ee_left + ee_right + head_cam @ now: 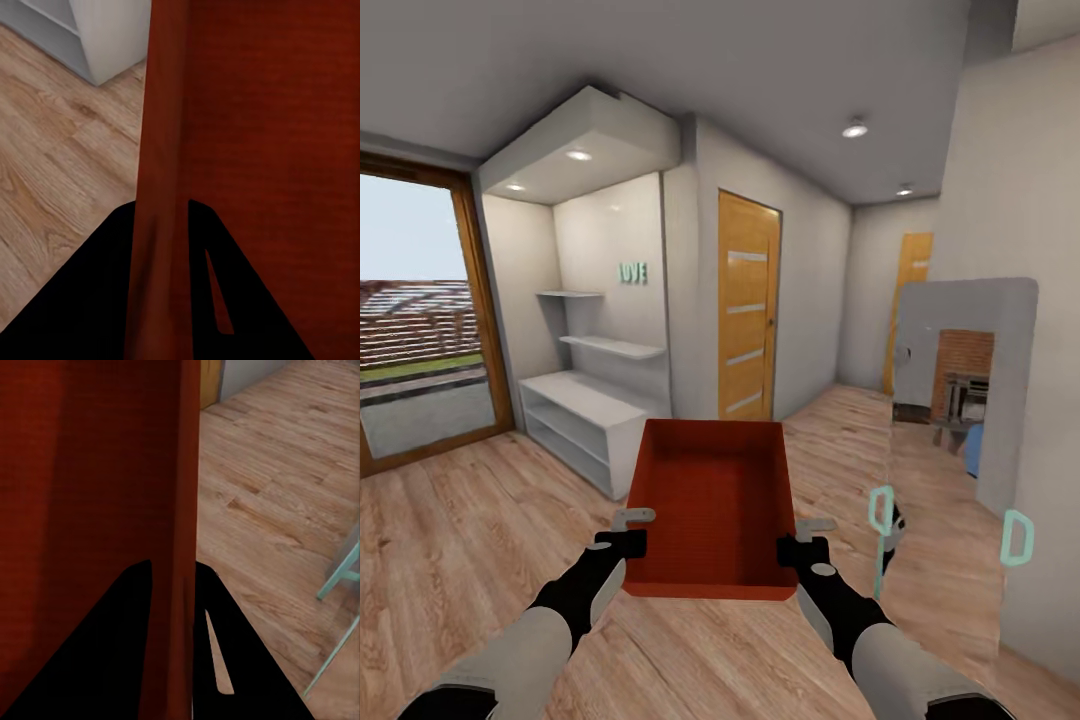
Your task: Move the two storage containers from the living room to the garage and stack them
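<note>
Head view shows you carrying one storage container above the wood floor, left gripper and right gripper fingers each pinched on a side wall; uneven pull could slip it.

The storage container hides the floor beneath it, and in both wrist views its wall runs off the picture's edges. The left gripper and right gripper show as black silhouettes cut off below (no surface detail readable). The teal wall lettering reads "LOVE".
</note>
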Motion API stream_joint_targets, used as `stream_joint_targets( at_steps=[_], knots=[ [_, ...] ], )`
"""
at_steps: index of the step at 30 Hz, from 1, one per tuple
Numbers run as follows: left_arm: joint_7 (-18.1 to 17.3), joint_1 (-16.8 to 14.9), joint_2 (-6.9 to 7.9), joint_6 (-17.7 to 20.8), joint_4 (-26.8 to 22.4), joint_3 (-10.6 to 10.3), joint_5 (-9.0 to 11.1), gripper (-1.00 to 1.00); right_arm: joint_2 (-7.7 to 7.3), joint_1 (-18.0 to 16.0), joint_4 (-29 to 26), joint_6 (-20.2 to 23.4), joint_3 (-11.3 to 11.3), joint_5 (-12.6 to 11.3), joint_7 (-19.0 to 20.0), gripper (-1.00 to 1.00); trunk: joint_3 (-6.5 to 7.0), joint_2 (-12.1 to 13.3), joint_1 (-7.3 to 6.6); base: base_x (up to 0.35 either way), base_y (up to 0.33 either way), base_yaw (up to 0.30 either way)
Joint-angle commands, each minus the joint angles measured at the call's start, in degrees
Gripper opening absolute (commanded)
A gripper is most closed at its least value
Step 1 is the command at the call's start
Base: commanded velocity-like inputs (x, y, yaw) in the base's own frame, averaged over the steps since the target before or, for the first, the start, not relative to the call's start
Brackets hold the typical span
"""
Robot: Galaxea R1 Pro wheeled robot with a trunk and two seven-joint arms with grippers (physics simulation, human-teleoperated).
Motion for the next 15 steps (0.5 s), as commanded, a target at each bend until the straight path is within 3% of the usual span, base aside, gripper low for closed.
stream_joint_targets(
  at_steps=[1, 15],
  knots=[
    [4.0, -0.1, 0.10, -1.1, -0.3, 1.3, -0.9, -1.00, -1.74, 0.0, 0.2, -0.1, -0.8, -0.3, -3.9, -1.00, -0.08, -0.1, 0.04, 0.322, 0.000, 0.000],
    [4.0, -0.1, 0.10, -1.1, -0.3, 1.3, -0.9, -1.00, -1.57, 0.0, -0.1, -0.2, -0.8, -0.3, -5.0, -1.00, -0.08, -0.1, 0.04, 0.322, 0.000, 0.000]
  ],
)
